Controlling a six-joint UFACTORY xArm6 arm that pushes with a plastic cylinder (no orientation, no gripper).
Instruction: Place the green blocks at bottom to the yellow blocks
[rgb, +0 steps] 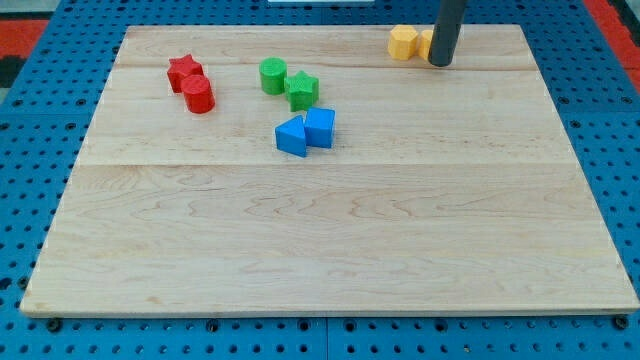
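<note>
the near half of the wooden board (330, 250) carries no blocks; everything sits toward the view's top. nearest are two blue blocks touching each other – a blue triangle-like block (291, 137) on the view's left and a blue cube-like block (320, 127) on its right. just above them lie the green blocks: a green star (303, 90) and, touching it on the view's left, a green cylinder (273, 76). further to the view's left, well apart from the greens, a red cylinder (198, 95) sits against a red star (184, 70).

at the view's top right is my tip (440, 63), the end of the dark rod, resting on the board beside the yellow blocks. it holds nothing and has no parts to open or shut. a yellow hexagon-like block (403, 42) lies just left of the rod; a second yellow block (427, 42) is half hidden behind the rod, so its shape cannot be made out, nor whether the tip touches it.

the green blocks lie well apart from my tip – to the view's left and slightly lower. the board between the greens and the yellows holds no other block. a blue pegboard (620, 150) surrounds the board.
</note>
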